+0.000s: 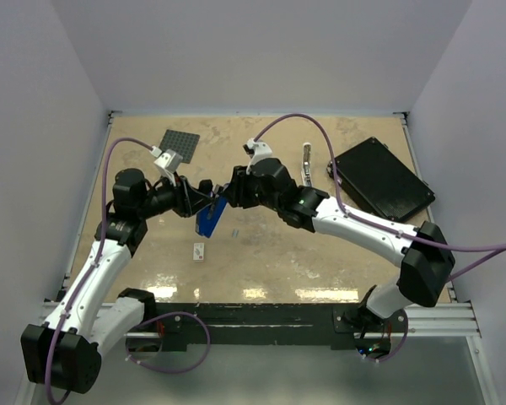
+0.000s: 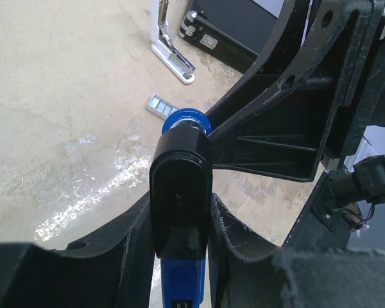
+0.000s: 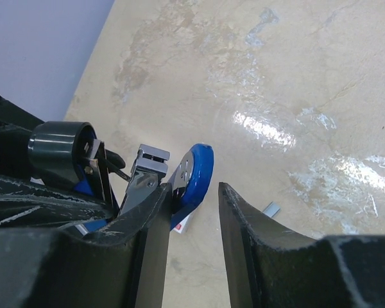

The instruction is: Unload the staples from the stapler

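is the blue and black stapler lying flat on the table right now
No, the slim blue and black stapler is gripped in the left end effector, held up well above the beige tabletop.

Both arms are the same build. Left arm (image 1: 91, 280) and right arm (image 1: 363, 229): white link shells, black joint housings. A purple cable (image 1: 299, 116) loops along each one. White camera block (image 1: 167, 158) on each wrist. Fingers (image 2: 276, 135) are black moulded plastic with triangular ribbing, round through-holes and rough, fuzzy edges. Bases are bolted to a black rail (image 1: 261, 325).
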You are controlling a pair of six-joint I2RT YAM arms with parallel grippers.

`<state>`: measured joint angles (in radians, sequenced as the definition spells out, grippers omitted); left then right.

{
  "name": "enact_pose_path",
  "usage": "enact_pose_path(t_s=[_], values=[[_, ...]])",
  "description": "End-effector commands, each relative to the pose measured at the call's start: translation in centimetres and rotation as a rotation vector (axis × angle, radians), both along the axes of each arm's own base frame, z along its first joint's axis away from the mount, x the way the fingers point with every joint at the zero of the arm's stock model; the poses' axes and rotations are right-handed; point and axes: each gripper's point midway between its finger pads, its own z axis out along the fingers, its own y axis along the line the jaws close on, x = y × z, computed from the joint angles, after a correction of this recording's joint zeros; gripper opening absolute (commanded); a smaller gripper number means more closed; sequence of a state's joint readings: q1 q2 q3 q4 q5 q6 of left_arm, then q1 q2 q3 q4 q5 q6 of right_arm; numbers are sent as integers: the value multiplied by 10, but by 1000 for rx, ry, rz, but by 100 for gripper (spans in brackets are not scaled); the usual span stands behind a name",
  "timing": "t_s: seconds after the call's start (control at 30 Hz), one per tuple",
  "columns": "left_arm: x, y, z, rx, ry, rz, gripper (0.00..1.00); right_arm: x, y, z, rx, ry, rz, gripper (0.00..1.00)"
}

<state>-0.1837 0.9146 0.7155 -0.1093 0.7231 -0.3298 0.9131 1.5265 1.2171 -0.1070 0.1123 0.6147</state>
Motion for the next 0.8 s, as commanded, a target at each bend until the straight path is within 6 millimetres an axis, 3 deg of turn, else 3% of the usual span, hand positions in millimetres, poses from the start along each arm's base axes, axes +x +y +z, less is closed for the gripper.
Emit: enact_pose_path(t_s=[0.0, 0.07, 0.3, 0.63, 0.77], values=[[2, -3, 44, -64, -161, -12, 0, 13, -4, -15, 3, 25, -43, 38], [7, 0, 49, -70, -168, 30, 0, 15, -11, -34, -14, 60, -55, 37], [10, -1, 69, -145, -212, 51, 0, 4, -6, -88, -51, 157, -12, 36], [19, 1, 75, -203, -218, 103, 0, -2, -2, -115, -62, 169, 30, 39], [23, 3, 78, -209, -234, 122, 0, -14, 3, -130, -55, 206, 79, 39]])
